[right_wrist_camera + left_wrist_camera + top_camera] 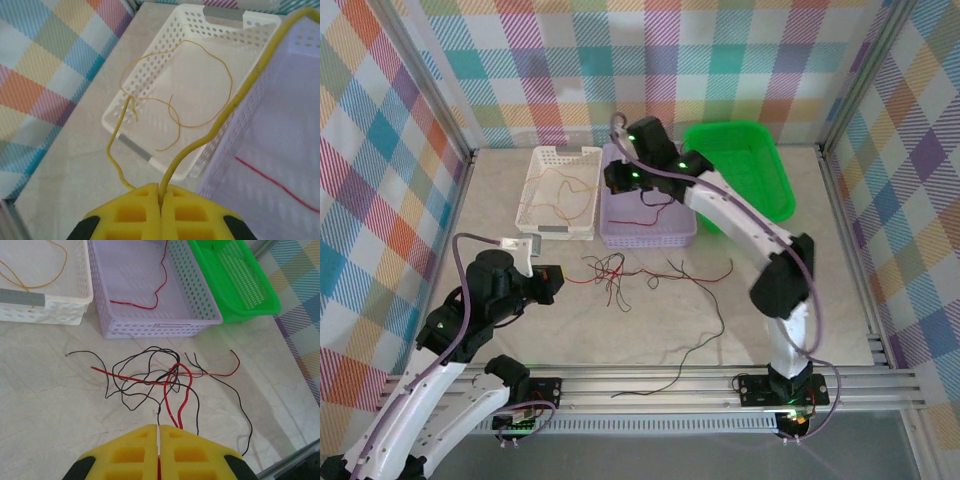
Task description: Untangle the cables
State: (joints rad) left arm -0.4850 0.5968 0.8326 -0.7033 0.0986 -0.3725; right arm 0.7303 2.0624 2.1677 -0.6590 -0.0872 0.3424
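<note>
Yellow plastic fingers with square hollows, belonging to the left gripper [159, 428], are pressed together on a red cable [167, 399]. A sliver of red shows in the seam between them. That fairly thick cable rises from the tips as a narrow loop into a loose tangle of black cables [135, 360] and red strands. The tangle lies flat on the pale, marble-patterned table [50, 410], just ahead of the fingers.

Beyond the tangle stand three perforated plastic baskets side by side. The lavender basket [150, 330] holds another red strand [145, 306], curled on its floor. The white basket [45, 315] is to its left and the green basket [250, 310] to its right.

From above, the left arm is white links with black joints. It crouches low at the near left, its gripper pointing right toward the tangle.

Fingers of the right gripper [161, 186] are the same yellow and are clamped on a yellow cable [240, 95]. It climbs from the seam and arcs up and right along the lavender basket's rim. A thinner yellow strand [114, 150] leaves the fingers' left side and wanders into the white basket, joining wide, wavy curls on its floor.

From above, the right arm reaches from the near right across to the far side, with its wrist above the lavender basket's left edge.
</note>
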